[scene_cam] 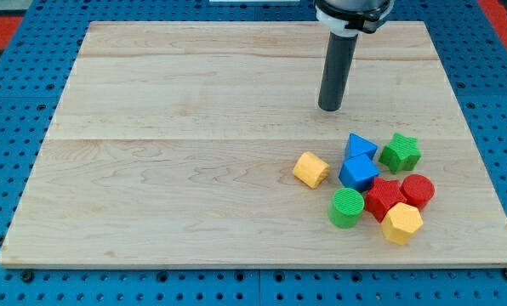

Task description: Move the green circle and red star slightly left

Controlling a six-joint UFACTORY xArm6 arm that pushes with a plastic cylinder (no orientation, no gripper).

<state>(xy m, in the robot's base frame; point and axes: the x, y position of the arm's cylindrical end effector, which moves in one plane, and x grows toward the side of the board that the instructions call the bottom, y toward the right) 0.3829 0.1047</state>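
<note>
The green circle (pixel 347 207) lies at the view's lower right on the wooden board (pixel 177 153). The red star (pixel 383 198) touches its right side. My tip (pixel 329 108) stands above both blocks, toward the view's top, clearly apart from them and a little left of the blue triangle (pixel 361 145).
Packed around them are a blue cube (pixel 358 172), a green star (pixel 401 153), a red cylinder (pixel 418 190) and a yellow hexagon (pixel 401 223). A yellow cube (pixel 310 169) lies just left of the cluster. Blue pegboard (pixel 15 102) surrounds the board.
</note>
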